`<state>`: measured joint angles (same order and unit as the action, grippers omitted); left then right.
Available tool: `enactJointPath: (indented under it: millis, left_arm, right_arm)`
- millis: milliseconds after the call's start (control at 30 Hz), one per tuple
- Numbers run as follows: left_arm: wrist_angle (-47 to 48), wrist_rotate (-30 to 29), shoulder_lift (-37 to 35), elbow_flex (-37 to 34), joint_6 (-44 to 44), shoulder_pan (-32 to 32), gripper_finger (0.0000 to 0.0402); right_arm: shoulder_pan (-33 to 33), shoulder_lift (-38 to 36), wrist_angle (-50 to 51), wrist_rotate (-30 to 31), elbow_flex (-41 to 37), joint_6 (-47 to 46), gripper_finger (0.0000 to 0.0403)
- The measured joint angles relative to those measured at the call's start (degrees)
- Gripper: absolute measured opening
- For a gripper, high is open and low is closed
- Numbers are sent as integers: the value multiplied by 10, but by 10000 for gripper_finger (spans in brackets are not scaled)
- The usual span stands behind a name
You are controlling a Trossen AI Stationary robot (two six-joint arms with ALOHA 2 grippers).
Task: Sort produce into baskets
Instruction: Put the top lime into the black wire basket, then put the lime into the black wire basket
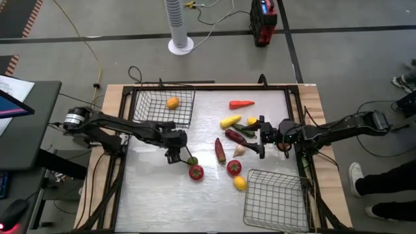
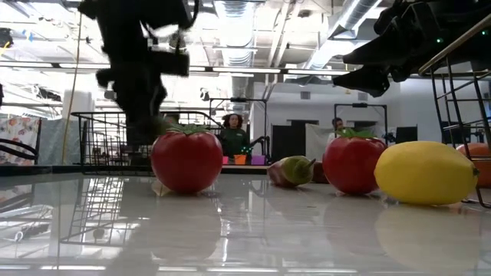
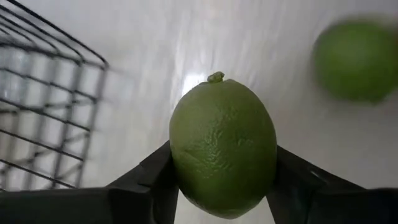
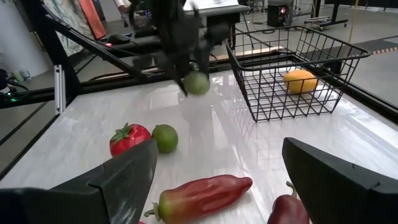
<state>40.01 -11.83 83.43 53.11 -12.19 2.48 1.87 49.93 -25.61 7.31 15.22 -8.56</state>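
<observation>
While the left gripper held a green lime above the table, the right arm waited.

The two dark fingers were closed on the sides of the lime, which was lifted off the white table, between the far basket and a red tomato. A second lime lay on the table just beside that tomato. The far basket contained one orange fruit. The near basket stood at the right front corner, with a yellow lemon just beside it. The right gripper stood with its fingers wide apart and held nothing, near the long red peppers, the yellow corn and the white garlic. A carrot lay apart, farther back.
</observation>
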Motion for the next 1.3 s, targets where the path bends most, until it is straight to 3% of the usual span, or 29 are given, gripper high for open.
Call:
enactJointPath:
  millis: [167, 333, 400, 600, 800, 900, 1000, 1167, 1300]
  left_arm:
    - [-49, -56, -102, 7, 10, -15, 178]
    - [-31, -207, -178, 8, -19, -68, 180]
    - [-12, -236, -189, 8, -35, -108, 186]
    - [10, -164, -178, 8, -19, -224, 253]
    - [12, -115, -171, 10, 3, -245, 310]
    - [4, -67, -171, 22, -8, -218, 314]
    - [-29, -44, -161, 22, -31, -137, 312]
    - [-76, -111, -94, 27, -59, 21, 309]
    - [-102, -129, -19, 59, -74, 100, 310]
  right_arm:
    - [0, 0, -1, 0, 0, 0, 372]
    - [-1, 0, -3, 0, 0, 2, 372]
    - [-1, 0, -5, 1, 0, 5, 372]
    - [-1, 0, -13, 1, 0, 9, 372]
    - [-1, 0, -12, 1, 0, 9, 372]
    - [-1, 0, -11, 1, 0, 10, 372]
    - [-1, 0, -3, 1, 0, 10, 372]
    - [-1, 0, 7, 2, 0, 2, 372]
    - [-1, 0, 9, 2, 0, 0, 372]
